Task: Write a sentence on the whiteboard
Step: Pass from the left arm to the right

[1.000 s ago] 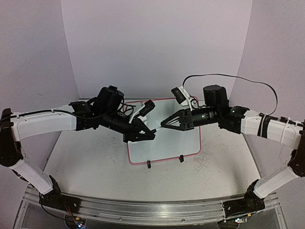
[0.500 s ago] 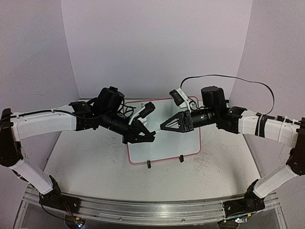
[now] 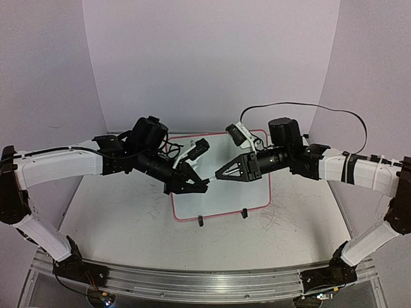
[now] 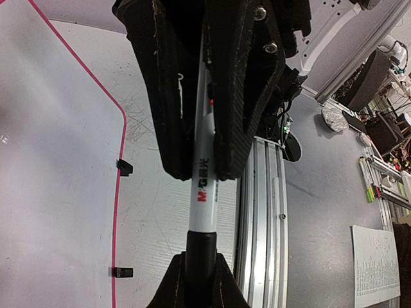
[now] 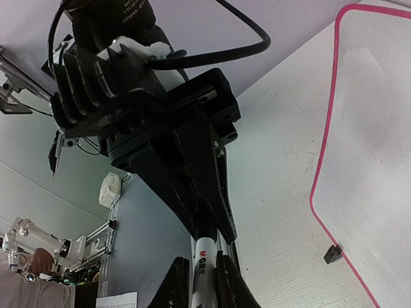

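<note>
The whiteboard (image 3: pixel 221 200), white with a pink rim, lies flat at mid-table; part of it also shows in the left wrist view (image 4: pixel 58 160) and the right wrist view (image 5: pixel 379 160). Above it both grippers meet tip to tip on one marker (image 3: pixel 210 177). My left gripper (image 3: pixel 203 184) is shut on the marker's black cap end (image 4: pixel 201 253), with its fingertips (image 4: pixel 170 285) either side. My right gripper (image 3: pixel 219 172) is shut on the white barrel (image 5: pixel 204 256), which carries a red and black label (image 4: pixel 204 192). The marker's tip is hidden.
Two black clip feet (image 3: pixel 201 221) (image 3: pixel 244 212) stand at the board's near edge. An aluminium rail (image 3: pixel 205 279) runs along the table's front. A black cable (image 3: pixel 308 106) loops above the right arm. Purple walls close in the back and sides.
My right gripper has closed on the marker barrel and its arm has edged slightly left. The left arm and its grip have not moved.
</note>
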Robot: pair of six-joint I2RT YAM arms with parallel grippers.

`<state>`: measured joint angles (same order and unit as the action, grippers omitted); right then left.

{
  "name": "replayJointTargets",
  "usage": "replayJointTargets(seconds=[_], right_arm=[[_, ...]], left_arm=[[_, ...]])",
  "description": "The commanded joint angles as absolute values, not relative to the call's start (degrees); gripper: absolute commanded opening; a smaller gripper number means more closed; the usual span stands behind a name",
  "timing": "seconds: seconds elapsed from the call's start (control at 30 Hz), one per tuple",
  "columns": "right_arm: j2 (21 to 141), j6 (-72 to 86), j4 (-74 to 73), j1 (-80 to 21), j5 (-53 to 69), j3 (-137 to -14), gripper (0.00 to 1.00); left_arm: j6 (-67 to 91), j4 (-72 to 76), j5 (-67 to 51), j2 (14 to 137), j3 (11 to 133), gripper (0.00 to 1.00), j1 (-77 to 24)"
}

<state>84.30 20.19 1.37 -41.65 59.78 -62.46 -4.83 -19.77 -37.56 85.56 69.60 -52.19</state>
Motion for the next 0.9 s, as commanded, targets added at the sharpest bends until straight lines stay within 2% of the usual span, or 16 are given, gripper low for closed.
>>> replayJointTargets(seconds=[0.0, 0.23, 0.53, 0.57, 0.7, 0.87], right_arm=[[84.8, 17.9, 0.1, -42.5, 63.8, -63.7, 0.16], [85.3, 16.8, -1.5, -42.5, 64.2, -64.0, 0.01], [85.0, 17.0, -1.7, -42.5, 62.9, -64.5, 0.00], [84.9, 17.0, -1.7, -42.5, 62.5, -64.5, 0.00], [84.7, 17.0, -1.6, -42.5, 61.1, -64.2, 0.00], [84.5, 17.0, -1.6, -42.5, 60.1, -64.1, 0.00]], left_arm=[[-6.2, -20.2, -37.2, 85.9, 73.6, 0.00, -51.9], [-7.1, -21.7, -37.8, 86.3, 74.2, 0.00, -51.9], [-7.2, -21.9, -37.7, 86.5, 74.3, 0.01, -51.9], [-7.0, -22.0, -36.9, 86.3, 74.3, 0.03, -51.9], [-6.8, -21.9, -34.1, 84.8, 73.9, 0.33, -51.9], [-7.3, -21.9, -34.1, 84.1, 73.3, 0.41, -51.9]])
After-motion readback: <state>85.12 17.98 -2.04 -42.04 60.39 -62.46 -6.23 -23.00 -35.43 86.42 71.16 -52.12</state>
